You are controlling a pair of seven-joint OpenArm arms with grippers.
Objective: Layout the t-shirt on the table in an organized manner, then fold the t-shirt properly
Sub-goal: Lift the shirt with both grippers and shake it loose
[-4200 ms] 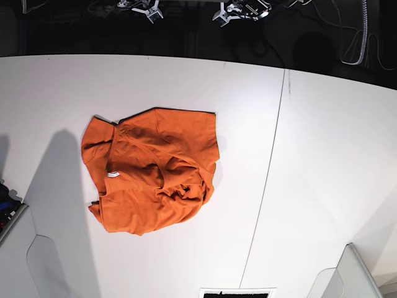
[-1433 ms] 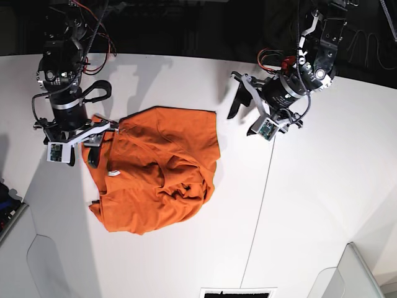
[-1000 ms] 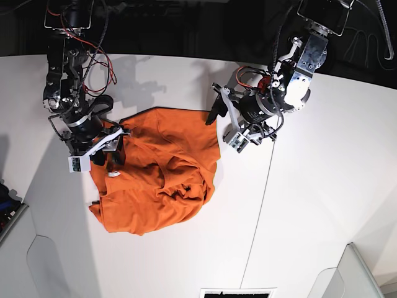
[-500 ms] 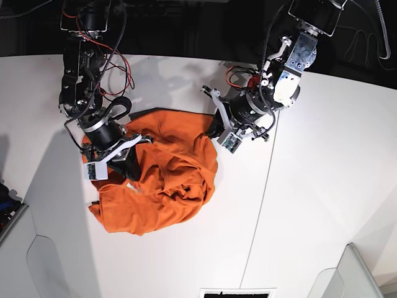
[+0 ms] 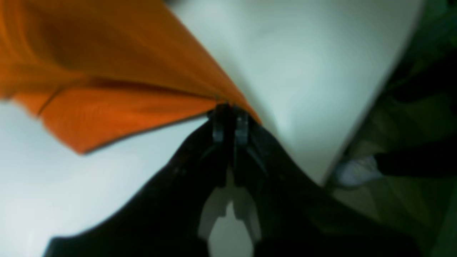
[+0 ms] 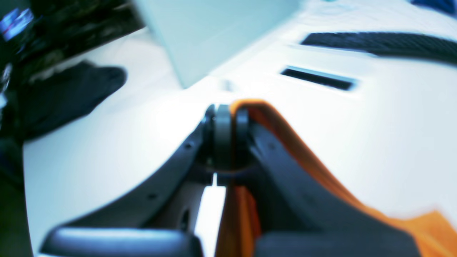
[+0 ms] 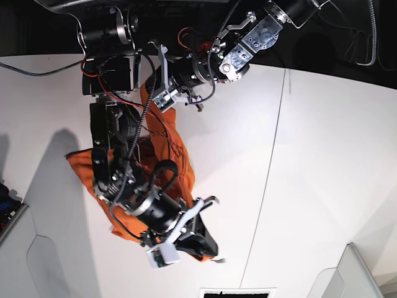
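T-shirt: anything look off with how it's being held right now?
Nothing damaged. The t-shirt is bunched, not laid flat: the left gripper pinches one edge, the right gripper another, stretching it into a twisted band over the table.

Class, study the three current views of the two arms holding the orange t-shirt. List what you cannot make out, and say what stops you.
- Base view: most of the t-shirt, covered by both arms.
- Base view: the right gripper, where its own body hides the fingertips.
- Left wrist view: which part of the shirt the left gripper pinches; blurred.
- Right wrist view: the far table; blurred.
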